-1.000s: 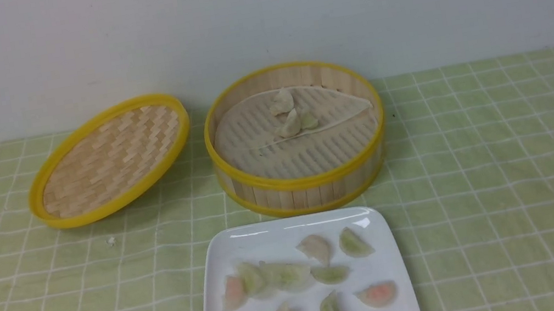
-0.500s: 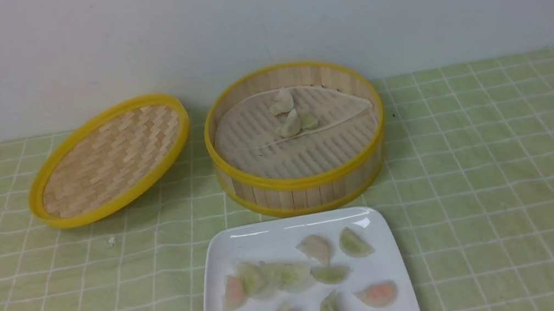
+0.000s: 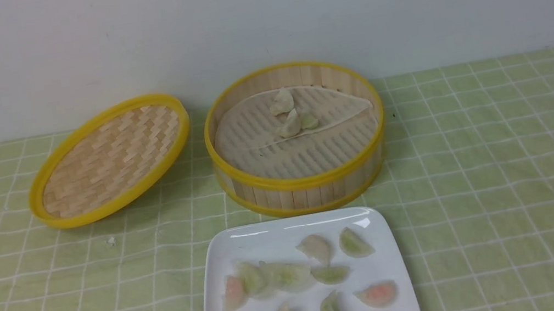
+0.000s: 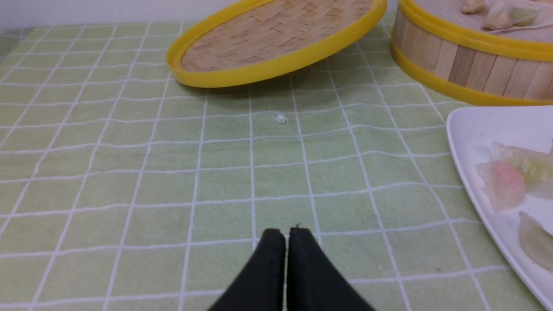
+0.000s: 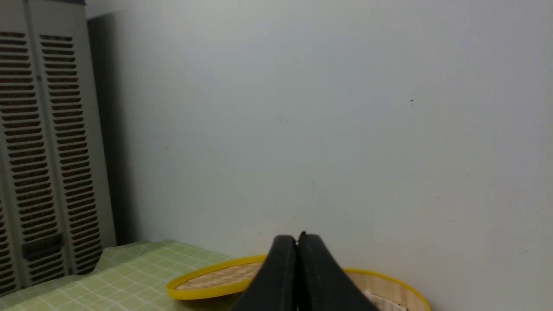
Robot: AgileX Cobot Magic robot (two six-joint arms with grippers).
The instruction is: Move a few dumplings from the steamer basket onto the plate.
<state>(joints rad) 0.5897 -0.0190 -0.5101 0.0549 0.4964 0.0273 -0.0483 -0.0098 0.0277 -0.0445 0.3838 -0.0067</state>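
While both my left claw (image 4: 287, 235) and my right claw (image 5: 297, 242) are clenched with nothing between the tips, I can make out no writing or brand on anything around me. My landmark is the steamer basket (image 3: 305, 192), open on the table (image 3: 507, 169). Three dumplings (image 3: 290, 124) lie bunched on the pale liner (image 3: 311, 158) inside it, toward its far wall. Just on the near side of the basket sits the plate (image 3: 400, 269), strewn with more dumplings. Left of the basket, the woven lid (image 3: 111, 159) leans tilted, and nearer me than that lid is a small white scrap (image 3: 111, 241). Behind the basket rises a plain wall (image 3: 255, 20). Left of it, well apart, stands what looks like a louvred panel (image 5: 65, 142), dim in my right wrist view.
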